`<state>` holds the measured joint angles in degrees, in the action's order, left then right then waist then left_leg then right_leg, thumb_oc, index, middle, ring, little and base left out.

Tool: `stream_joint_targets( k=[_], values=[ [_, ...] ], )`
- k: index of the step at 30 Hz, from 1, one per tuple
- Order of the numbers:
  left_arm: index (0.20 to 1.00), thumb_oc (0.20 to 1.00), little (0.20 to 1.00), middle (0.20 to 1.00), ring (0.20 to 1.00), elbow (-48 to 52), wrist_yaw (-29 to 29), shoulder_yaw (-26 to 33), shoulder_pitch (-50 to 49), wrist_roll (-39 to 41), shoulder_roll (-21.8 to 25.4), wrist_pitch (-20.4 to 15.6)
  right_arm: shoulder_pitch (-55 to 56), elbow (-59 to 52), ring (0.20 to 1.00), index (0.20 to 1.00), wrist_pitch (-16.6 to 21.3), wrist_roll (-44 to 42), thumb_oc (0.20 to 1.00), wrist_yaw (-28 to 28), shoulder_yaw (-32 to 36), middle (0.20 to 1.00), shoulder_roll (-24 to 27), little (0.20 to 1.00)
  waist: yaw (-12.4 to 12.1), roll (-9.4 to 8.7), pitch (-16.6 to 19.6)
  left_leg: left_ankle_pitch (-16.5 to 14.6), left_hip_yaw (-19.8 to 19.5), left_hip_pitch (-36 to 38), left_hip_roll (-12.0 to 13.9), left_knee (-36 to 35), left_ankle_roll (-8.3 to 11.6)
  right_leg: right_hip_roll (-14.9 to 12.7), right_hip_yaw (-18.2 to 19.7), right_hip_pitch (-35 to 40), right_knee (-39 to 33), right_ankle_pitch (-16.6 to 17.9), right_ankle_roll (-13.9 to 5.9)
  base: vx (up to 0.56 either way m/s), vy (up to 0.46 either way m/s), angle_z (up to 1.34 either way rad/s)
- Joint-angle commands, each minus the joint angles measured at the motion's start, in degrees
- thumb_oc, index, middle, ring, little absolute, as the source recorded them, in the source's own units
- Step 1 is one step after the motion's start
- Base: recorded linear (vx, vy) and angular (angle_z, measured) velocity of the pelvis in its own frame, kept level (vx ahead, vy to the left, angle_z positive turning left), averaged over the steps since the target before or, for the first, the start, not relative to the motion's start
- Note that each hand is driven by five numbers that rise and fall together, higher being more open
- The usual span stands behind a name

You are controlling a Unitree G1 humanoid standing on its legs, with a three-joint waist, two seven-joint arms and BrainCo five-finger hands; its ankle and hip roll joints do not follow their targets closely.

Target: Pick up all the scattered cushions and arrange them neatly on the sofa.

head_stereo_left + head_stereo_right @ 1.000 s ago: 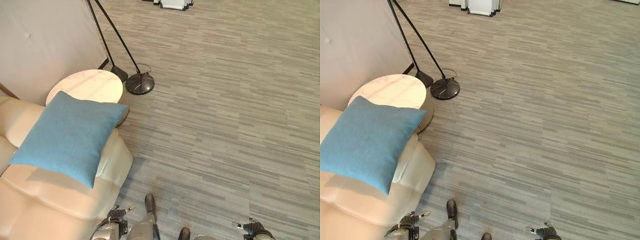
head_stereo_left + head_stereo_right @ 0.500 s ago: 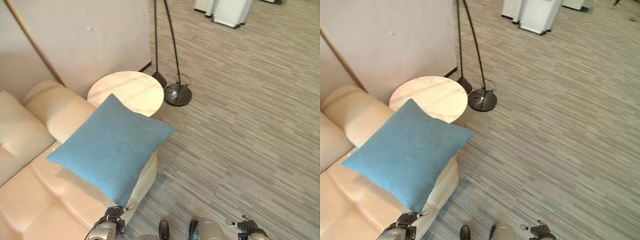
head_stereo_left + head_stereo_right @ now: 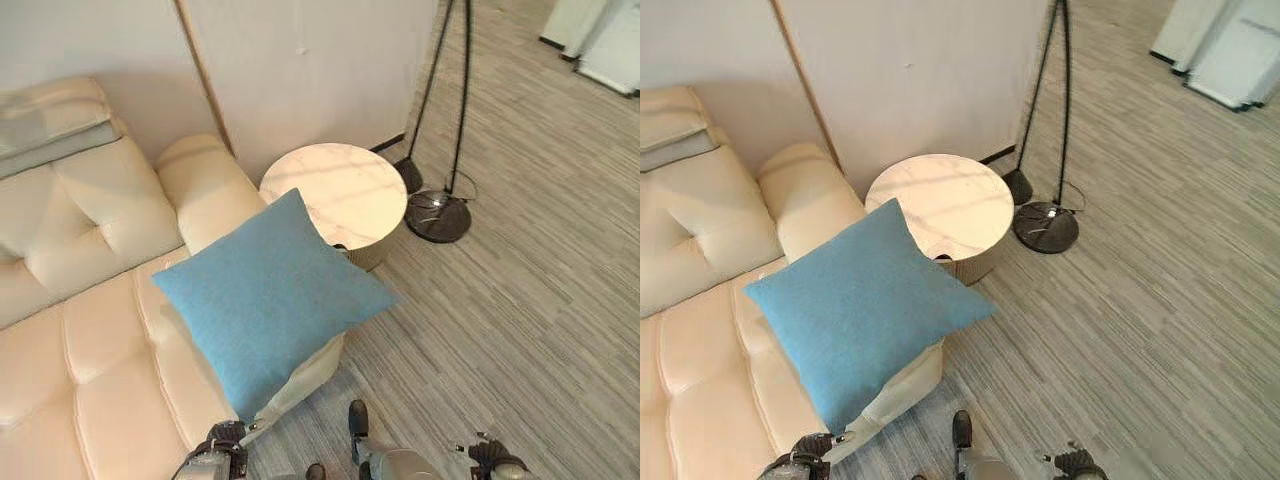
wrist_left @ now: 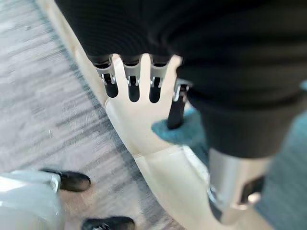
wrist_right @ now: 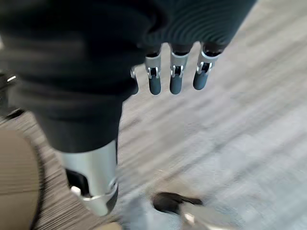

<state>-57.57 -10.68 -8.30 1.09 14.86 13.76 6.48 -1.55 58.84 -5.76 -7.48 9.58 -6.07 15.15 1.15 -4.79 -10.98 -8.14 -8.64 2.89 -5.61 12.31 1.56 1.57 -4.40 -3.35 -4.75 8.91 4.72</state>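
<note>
Cream sofa (image 3: 90, 330) was cut off at the left edge. Blue cushion (image 3: 270, 300) lay on its right armrest, overhanging, partly hiding the round marble surface (image 3: 335, 190). Left hand (image 4: 139, 81) and right hand (image 5: 175, 72) hung empty, fingers straight.

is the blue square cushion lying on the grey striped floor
No, the blue square cushion rests on the end of the cream leather sofa, one corner overhanging the round marble side table.
</note>
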Motion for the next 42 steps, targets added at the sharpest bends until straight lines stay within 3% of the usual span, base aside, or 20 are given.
stream_joint_targets(
  k=[1,4,7,9,10,11,14,17,20,21,22,24,27,29,39,42],
  values=[
    [1.000,1.000,1.000,1.000,1.000,-0.18,0.98,-0.10,1.89,0.76,-0.70,-0.98,1.15,-0.89,1.000,1.000,1.33,-0.42,1.000,0.34,-0.21,1.000,3.32,1.000,1.36,0.76,-0.08,2.48,6.17,-6.06,3.60,3.90,-0.26,-1.88,0.24,2.33,3.29,-11.43,-7.02,0.01,-0.107,0.93],
    [1.000,1.000,1.000,1.000,1.000,0.73,1.14,-0.44,2.41,0.56,-0.28,-0.94,1.30,0.05,1.000,1.000,0.86,0.07,1.000,0.47,-0.27,1.000,3.80,1.000,1.58,0.84,-1.24,1.88,13.74,-9.06,5.86,2.28,-1.32,-3.02,-4.13,3.41,3.67,-13.51,-6.42,0.03,-0.064,0.89],
    [1.000,1.000,1.000,1.000,1.000,0.75,0.95,-0.36,2.56,0.31,0.16,-0.80,1.52,0.22,1.000,1.000,0.60,0.27,1.000,1.00,-0.10,1.000,3.66,1.000,1.95,1.72,-0.55,9.19,16.06,-9.63,7.66,-10.10,0.43,-3.11,-8.42,4.79,2.25,-14.30,-6.44,0.11,0.001,0.85],
    [1.000,1.000,1.000,1.000,1.000,0.47,0.85,-0.23,2.62,0.10,0.14,-0.71,1.54,0.12,1.000,1.000,0.65,0.17,1.000,1.12,-0.10,1.000,3.65,1.000,2.06,1.86,-0.59,10.16,17.07,-10.00,8.07,-12.45,1.27,-3.18,-8.97,5.62,2.18,-15.14,-6.52,0.15,0.069,0.82],
    [1.000,1.000,1.000,1.000,1.000,0.01,0.59,0.01,2.73,-0.13,0.32,-0.66,1.68,0.19,1.000,1.000,0.58,0.11,1.000,1.23,-0.01,1.000,3.41,1.000,2.06,1.98,-0.66,12.45,18.85,-10.21,8.57,-16.34,2.18,-3.08,-10.04,6.50,2.01,-15.83,-6.26,0.25,0.147,0.25],
    [1.000,1.000,1.000,1.000,1.000,-0.07,0.48,0.19,2.55,-0.16,0.43,-0.71,1.74,0.36,1.000,1.000,0.50,0.26,1.000,1.19,-0.02,1.000,3.38,1.000,1.79,1.95,-0.53,13.21,18.18,-10.27,8.49,-16.56,2.49,-3.12,-10.23,7.16,2.11,-16.22,-6.31,0.36,0.250,0.16],
    [1.000,1.000,1.000,1.000,1.000,-1.96,0.56,1.07,1.34,0.12,0.46,-0.60,1.93,0.81,1.000,1.000,0.00,1.81,1.000,0.67,-0.44,1.000,2.82,1.000,1.34,1.78,1.42,12.44,16.56,-7.75,7.27,-17.30,1.21,-4.27,-9.91,9.60,3.90,-17.93,-6.92,0.34,0.286,0.02],
    [1.000,1.000,1.000,1.000,1.000,-3.28,0.27,2.23,0.97,0.66,1.07,-0.47,1.70,0.19,1.000,1.000,0.30,1.44,1.000,0.41,-0.16,1.000,1.62,1.000,0.92,0.78,1.52,9.28,16.73,-5.95,5.47,-15.43,-1.41,-6.85,-8.02,6.46,16.08,-19.09,-8.75,0.28,0.352,-0.12],
    [1.000,1.000,1.000,1.000,1.000,-4.77,-0.52,3.09,1.44,1.19,1.87,-0.47,0.62,-0.02,1.000,1.000,0.24,1.20,1.000,0.40,-0.33,1.000,0.62,1.000,1.30,1.40,0.15,9.01,17.32,-3.84,4.93,-16.72,-3.35,-8.03,-5.07,-1.05,28.72,-15.67,-10.13,0.10,0.270,-0.09],
    [1.000,1.000,1.000,1.000,1.000,-4.84,-0.47,2.89,1.75,0.77,2.09,-0.56,0.65,0.88,1.000,1.000,0.16,0.74,1.000,0.41,-0.22,1.000,0.19,1.000,1.68,1.86,0.00,8.69,16.63,-3.03,4.81,-17.31,-3.41,-6.92,-2.02,-1.72,27.13,-16.15,-9.92,0.15,0.110,0.23],
    [1.000,1.000,1.000,1.000,1.000,-4.68,-0.38,2.85,1.91,0.74,2.18,-0.69,0.62,1.53,1.000,1.000,-0.02,0.66,1.000,0.46,-0.05,1.000,0.17,1.000,1.55,2.21,0.24,8.56,16.43,-3.20,5.04,-17.31,-3.25,-6.82,-1.44,-1.91,24.08,-16.22,-9.79,0.16,0.062,0.33],
    [1.000,1.000,1.000,1.000,1.000,-5.12,-0.23,2.98,2.18,0.58,2.37,-0.77,0.60,2.27,1.000,1.000,-0.20,0.47,1.000,0.51,0.24,1.000,0.08,1.000,1.44,2.65,0.26,8.31,16.28,-2.99,5.55,-17.31,-2.89,-7.02,-0.17,-1.71,16.08,-14.23,-10.03,0.10,-0.026,0.29],
    [1.000,1.000,1.000,1.000,1.000,-6.45,-0.46,3.39,2.57,0.37,2.79,-0.78,1.36,6.89,1.000,1.000,-1.15,0.09,1.000,0.83,1.26,1.000,0.09,1.000,2.13,2.04,0.56,8.25,15.10,-2.16,5.51,-17.31,-2.44,-6.18,5.59,-1.17,5.46,-10.96,-11.32,0.12,-0.127,0.18],
    [1.000,1.000,1.000,1.000,1.000,-7.52,-0.13,4.24,2.29,1.31,2.48,-1.10,1.37,9.20,1.000,1.000,-1.26,0.14,1.000,0.61,1.93,1.000,0.87,1.000,2.03,1.17,1.93,8.38,15.27,-2.24,5.98,-17.31,-1.58,-6.06,4.21,1.50,0.09,-8.63,-10.92,0.18,-0.269,0.39],
    [1.000,1.000,1.000,1.000,1.000,-9.92,1.75,8.61,2.20,5.22,4.29,-1.32,2.64,17.14,1.000,1.000,-2.40,-1.06,1.000,-0.83,8.57,1.000,9.61,1.000,2.72,1.07,3.02,8.81,13.61,-2.39,7.88,-17.31,0.64,-4.76,0.74,3.92,-0.25,-11.37,-9.71,0.07,-0.160,0.03],
    [1.000,1.000,1.000,1.000,1.000,-9.75,3.40,11.10,2.57,9.07,6.48,-1.39,1.56,18.23,1.000,1.000,-3.23,2.11,1.000,-2.95,10.14,1.000,18.69,1.000,2.94,0.89,3.48,8.94,13.38,-2.16,8.38,-17.31,1.23,-4.35,0.23,4.50,-0.25,-11.99,-9.44,0.04,-0.108,-0.04]
  ],
)
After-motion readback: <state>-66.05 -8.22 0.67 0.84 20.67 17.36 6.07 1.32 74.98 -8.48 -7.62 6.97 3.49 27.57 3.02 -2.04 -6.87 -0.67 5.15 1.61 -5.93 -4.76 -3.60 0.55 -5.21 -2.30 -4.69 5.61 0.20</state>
